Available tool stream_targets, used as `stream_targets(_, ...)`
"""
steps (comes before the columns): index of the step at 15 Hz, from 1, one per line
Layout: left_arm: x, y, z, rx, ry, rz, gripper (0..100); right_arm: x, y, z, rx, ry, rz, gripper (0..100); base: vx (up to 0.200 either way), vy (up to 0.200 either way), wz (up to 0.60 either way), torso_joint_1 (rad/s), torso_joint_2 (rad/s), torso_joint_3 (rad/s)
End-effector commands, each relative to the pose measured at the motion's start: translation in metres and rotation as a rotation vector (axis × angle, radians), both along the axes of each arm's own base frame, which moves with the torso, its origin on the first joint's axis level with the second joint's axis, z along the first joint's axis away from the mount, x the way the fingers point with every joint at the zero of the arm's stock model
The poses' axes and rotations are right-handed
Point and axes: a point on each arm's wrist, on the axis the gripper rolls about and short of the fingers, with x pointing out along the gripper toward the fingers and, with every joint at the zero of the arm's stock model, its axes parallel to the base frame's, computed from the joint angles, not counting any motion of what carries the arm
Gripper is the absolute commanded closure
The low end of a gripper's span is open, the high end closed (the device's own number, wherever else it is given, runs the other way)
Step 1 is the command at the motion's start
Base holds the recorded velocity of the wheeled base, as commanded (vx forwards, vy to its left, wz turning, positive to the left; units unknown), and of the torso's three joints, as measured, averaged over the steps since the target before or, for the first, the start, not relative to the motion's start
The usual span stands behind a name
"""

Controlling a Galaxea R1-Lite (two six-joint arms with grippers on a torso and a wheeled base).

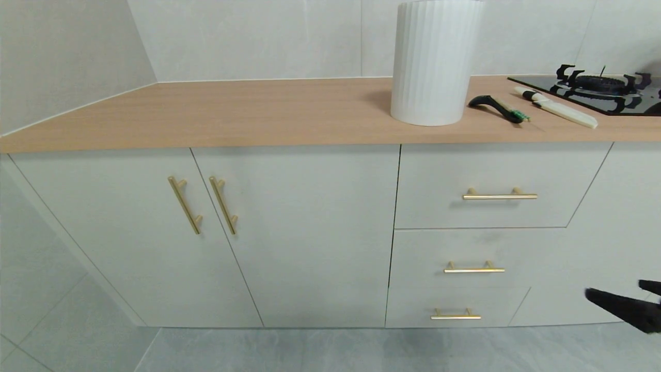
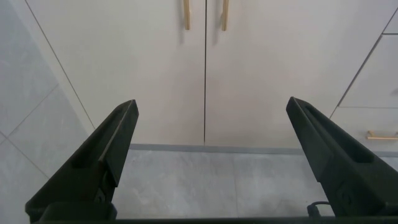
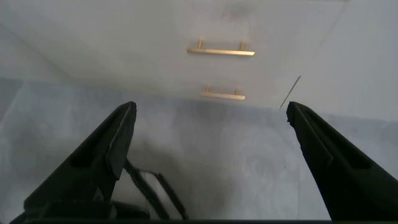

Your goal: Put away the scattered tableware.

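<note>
Lying on counter (image 1: 232, 111): black peeler (image 1: 498, 108) and white knife (image 1: 556, 107), side by side, between the white ribbed jar (image 1: 431, 62) and the stove (image 1: 594, 90).
Right gripper (image 3: 211, 107): jaws wide apart, empty, low before the drawers (image 1: 490, 170), well below both tools.
Left gripper (image 2: 211, 104): jaws wide apart, empty, low before the cabinet doors (image 2: 261, 74).

The white ribbed container (image 1: 434, 62) is cut off at its top, the gas hob (image 1: 588, 98) at its right side
</note>
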Motion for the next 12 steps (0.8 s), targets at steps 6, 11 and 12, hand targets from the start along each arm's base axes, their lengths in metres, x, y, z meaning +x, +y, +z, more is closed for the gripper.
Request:
stream_targets(6, 0.000, 0.000, 0.000, 0.000, 0.001, 0.001, 0, 0.167, 0.017, -0.075, -0.049, 0.205, -0.026, 0, 0.000, 0.000, 0.00, 0.000, 0.00, 0.000)
stream_targets(11, 0.000, 0.000, 0.000, 0.000, 0.001, 0.001, 0, 0.191, 0.017, -0.117, -0.102, 0.210, -0.102, 0, 0.000, 0.000, 0.00, 0.000, 0.00, 0.000)
stream_targets(12, 0.000, 0.000, 0.000, 0.000, 0.001, 0.001, 0, 0.196, 0.017, -0.125, -0.106, 0.201, -0.110, 0, 0.000, 0.000, 0.00, 0.000, 0.00, 0.000)
